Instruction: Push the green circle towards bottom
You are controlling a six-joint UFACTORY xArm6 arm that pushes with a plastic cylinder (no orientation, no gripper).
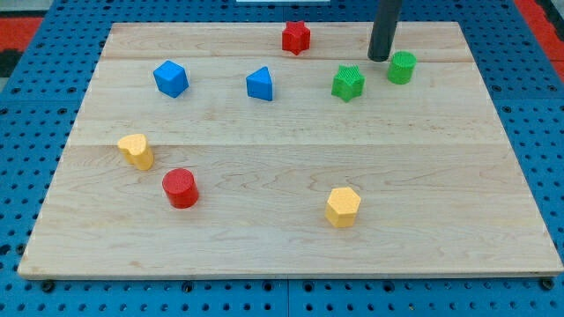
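— While the rod (385,26) is coming straight down from the view's top edge, where is its lower end sitting?

— The tip (379,58) is resting on the wooden board (291,246), just beside the green circle (402,67), at about ten o'clock from it. Whether the two are touching cannot be told.

— Is the end effector gripping anything?

— It is a bare dark rod with nothing to close, so it is holding nothing; it is only standing upright by the block.

— How is the green circle looking?

— It is standing upright as a short round cylinder, bright green, near the board's upper right. A green star (348,83) is lying near it at eight o'clock, apart from it.

— What else is showing?

— A red star (296,37) is sitting at ten o'clock from the tip, well apart. A blue triangle (260,84) and a blue cube (171,78) are lying farther toward nine o'clock. A yellow heart (136,151), a red cylinder (181,187) and a yellow hexagon (343,207) are lying in the lower half.
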